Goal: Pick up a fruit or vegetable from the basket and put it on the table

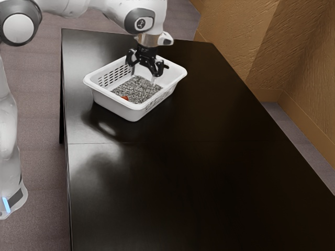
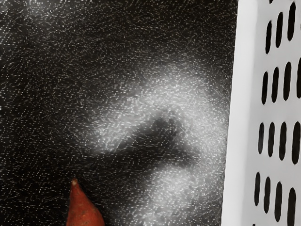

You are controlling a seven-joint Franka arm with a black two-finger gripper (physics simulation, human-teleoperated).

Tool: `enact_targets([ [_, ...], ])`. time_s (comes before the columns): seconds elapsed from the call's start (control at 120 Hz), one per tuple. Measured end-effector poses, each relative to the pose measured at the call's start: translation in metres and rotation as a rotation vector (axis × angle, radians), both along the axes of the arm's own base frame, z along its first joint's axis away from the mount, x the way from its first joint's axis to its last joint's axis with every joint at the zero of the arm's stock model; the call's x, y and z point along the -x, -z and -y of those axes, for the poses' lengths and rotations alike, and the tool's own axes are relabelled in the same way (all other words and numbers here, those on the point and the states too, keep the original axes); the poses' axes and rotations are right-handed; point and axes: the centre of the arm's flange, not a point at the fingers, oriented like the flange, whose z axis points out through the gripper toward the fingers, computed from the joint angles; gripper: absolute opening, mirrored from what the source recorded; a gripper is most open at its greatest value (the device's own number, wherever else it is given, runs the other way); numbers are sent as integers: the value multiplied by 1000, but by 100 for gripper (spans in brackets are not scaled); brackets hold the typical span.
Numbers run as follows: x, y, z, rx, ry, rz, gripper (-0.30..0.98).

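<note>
In the exterior view, the orange-red thing (image 2: 85, 209) in the basket (image 1: 136, 110) is too small to tell its kind; in the wrist view, the frame edge cuts off its wider end, leaving its full length unknown. The claw (image 1: 143, 78) hides part of the basket's far side, and the near wall hides some of its floor. The frame also crops the arm (image 1: 149, 10) and the bench (image 1: 183, 183).
</note>
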Motion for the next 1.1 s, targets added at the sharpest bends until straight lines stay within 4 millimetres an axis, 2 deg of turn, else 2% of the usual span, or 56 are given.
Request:
enact_targets([
  [0.05, 2, 2, -4, -12, 9, 0, 69],
  [0.383, 10, 40, 7, -11, 87, -16, 69],
  [0.508, 24, 51, 5, 4, 89, -15, 69],
  [0.825, 41, 51, -2, 15, 86, 14, 68],
  [1.0, 46, 58, 4, 24, 101, 14, 68],
  [1.1, 58, 56, 12, 36, 112, 34, 68],
])
